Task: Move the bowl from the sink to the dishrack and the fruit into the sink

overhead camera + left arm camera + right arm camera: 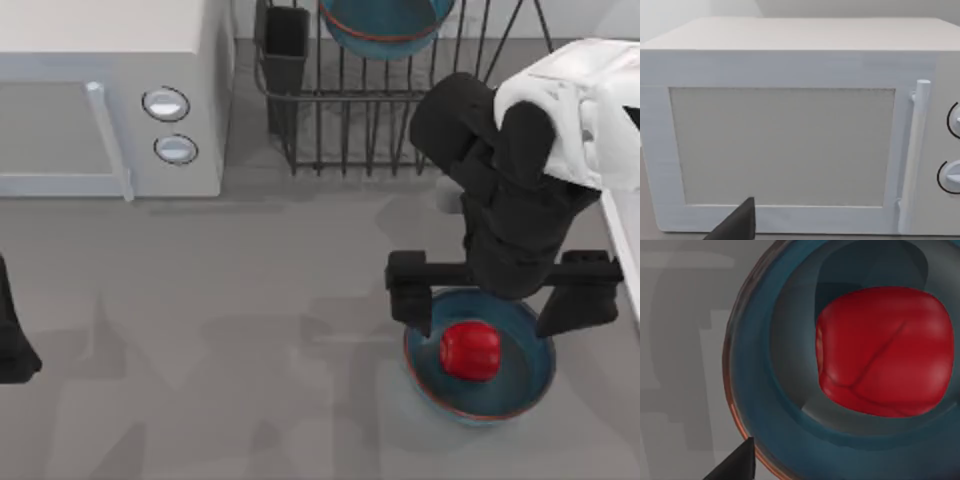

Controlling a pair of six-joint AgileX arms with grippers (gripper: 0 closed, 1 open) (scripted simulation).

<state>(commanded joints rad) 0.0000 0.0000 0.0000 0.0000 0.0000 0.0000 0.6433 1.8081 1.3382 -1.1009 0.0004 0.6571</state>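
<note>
Top view: the right gripper (500, 305) hangs wide open over a bowl (520, 385) on the tabletop (250, 330), holding nothing. The fruit (470, 351) lies inside it. A second bowl (385, 28) stands in the dishrack (370, 120). The sink (625, 240) edge lies at the right. The left arm (12, 335) is parked at the left edge.

Left wrist view: the microwave (790, 135) faces the camera; the left gripper state cannot be told.

Right wrist view: the fruit (887, 352) rests in the bowl (765, 405).

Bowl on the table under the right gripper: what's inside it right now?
The red fruit sits inside the bowl on the table, near its middle. The right gripper, fingers spread, hangs over the bowl's far rim and covers that edge.
</note>
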